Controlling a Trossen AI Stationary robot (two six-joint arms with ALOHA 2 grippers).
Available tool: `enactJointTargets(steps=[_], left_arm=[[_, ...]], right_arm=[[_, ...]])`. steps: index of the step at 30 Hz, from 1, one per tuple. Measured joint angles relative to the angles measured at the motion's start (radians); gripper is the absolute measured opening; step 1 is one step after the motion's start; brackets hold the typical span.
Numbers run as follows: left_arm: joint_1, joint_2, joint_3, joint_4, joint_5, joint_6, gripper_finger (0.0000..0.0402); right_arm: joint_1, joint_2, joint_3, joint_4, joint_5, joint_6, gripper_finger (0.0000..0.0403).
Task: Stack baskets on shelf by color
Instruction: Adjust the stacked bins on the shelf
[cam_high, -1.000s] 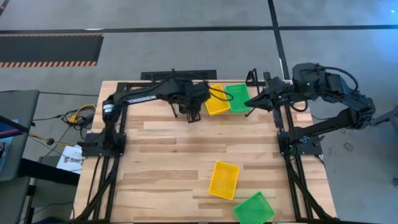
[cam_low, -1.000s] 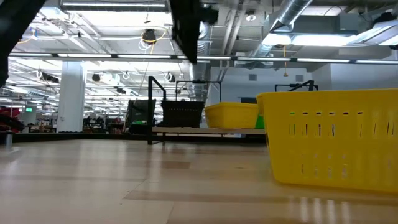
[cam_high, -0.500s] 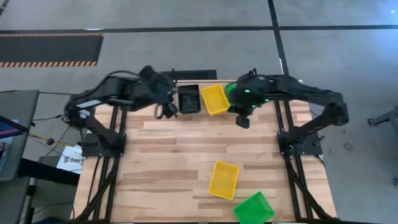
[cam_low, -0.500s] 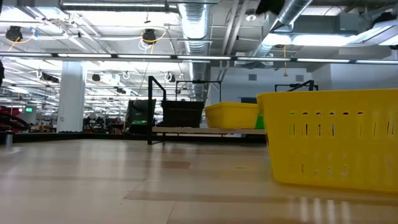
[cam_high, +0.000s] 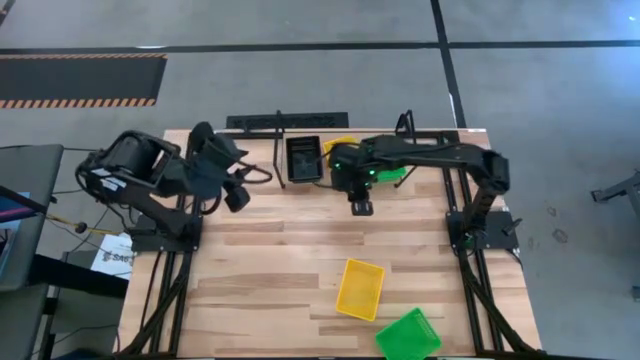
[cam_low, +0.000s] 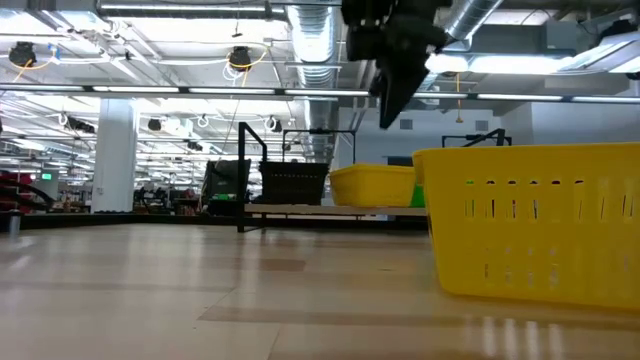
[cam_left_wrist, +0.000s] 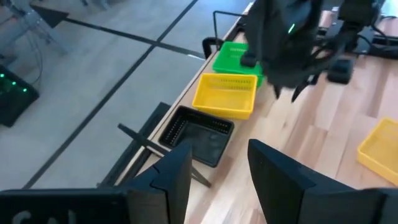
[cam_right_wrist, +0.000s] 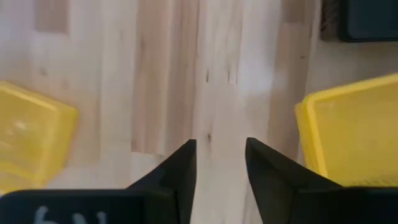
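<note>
With its fingers parted and nothing held, the right gripper (cam_high: 360, 206) is poised over bare table just before the shelf (cam_high: 290, 121), where black, yellow and green stacks are begun, while one yellow basket (cam_high: 360, 288) and one green basket (cam_high: 408, 335) are left well in front.

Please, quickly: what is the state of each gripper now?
Left gripper: jaws open, holding nothing.
Right gripper: jaws open, holding nothing, above the table.
</note>
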Motion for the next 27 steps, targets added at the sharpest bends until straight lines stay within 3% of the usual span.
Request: enactJointTargets(steps=[11,27], left_arm=[[-0.056,0.005,-0.001,0.001,-0.023,-0.008,0.0146],[-0.059,0.006,-0.001,0.001,-0.022,-0.014,0.0146]], right_arm=[[-0.043,0.056,0.001,-0.011,0.221,-0.221,0.0176],[-0.148,0.099,-0.001,0.026,0.165,-0.257,0.0177]])
